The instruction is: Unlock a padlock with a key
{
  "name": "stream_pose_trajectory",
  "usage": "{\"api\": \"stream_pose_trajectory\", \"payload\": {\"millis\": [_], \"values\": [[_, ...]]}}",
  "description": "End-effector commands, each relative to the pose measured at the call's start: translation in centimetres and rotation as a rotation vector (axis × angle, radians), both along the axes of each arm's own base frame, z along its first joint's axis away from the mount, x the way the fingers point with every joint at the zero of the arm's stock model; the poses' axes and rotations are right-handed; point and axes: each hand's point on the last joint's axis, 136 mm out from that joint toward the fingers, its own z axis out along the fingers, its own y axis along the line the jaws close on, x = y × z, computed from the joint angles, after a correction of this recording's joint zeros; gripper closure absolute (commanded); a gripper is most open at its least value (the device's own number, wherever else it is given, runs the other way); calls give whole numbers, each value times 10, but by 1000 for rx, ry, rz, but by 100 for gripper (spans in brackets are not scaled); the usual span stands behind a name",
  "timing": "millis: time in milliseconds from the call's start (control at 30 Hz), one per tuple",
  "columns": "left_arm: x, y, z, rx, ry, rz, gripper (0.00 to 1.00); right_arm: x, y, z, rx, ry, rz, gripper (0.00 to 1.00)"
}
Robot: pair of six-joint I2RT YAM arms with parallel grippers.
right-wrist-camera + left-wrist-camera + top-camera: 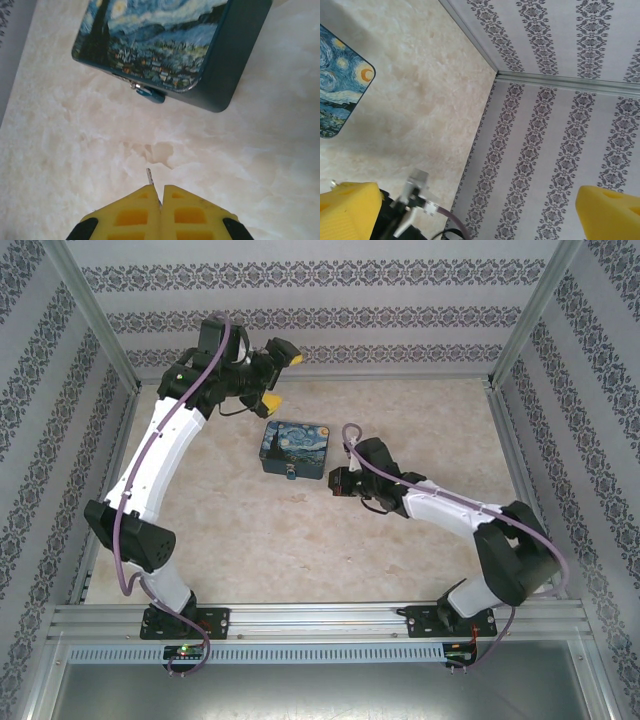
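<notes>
Right gripper (161, 190) is clamping the key (149, 176), its tip pointing toward the padlock (150, 94) hanging off the box's (165, 40) front face, still apart; creeping in slowly, lining blade with the keyhole (too small to see), is looking essential.

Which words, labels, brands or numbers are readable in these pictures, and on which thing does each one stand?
No text can be read.
The box carries only a painted night sky, without letters.
The padlock and the key are too small to show any marking.
The walls bear only a floral pattern.
</notes>
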Motion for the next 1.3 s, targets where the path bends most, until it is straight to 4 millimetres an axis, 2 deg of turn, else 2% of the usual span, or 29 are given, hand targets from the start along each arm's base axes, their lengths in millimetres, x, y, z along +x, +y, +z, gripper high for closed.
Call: {"api": "stream_pose_trajectory", "payload": {"millis": [0,167,267,433,533,667,733,900,1100,1167,1267], "values": [[-5,3,-2,-15,76,16,0,-1,28,-2,64,46,36,100],[-1,0,10,-34,40,12,0,0,56,-13,83,78,71,100],[2,2,14,-40,24,21,0,3,63,-16,91,87,70,100],[-1,-4,15,-64,33,-4,0,6,66,-18,96,93,65,100],[0,0,19,-53,4,10,0,7,68,-17,102,93,63,100],[4,-5,11,-71,29,-3,0,7,69,-18,102,97,63,100],[6,-9,15,-92,17,-8,0,7,69,-19,103,100,63,100],[2,-9,7,-85,44,-21,0,6,71,-22,102,109,69,100],[4,-8,8,-57,23,-5,0,8,73,-20,108,105,70,100],[5,-5,-2,-22,33,0,0,8,74,-19,107,103,74,100],[6,5,-31,60,50,10,0,9,74,-12,101,79,83,100]]}}
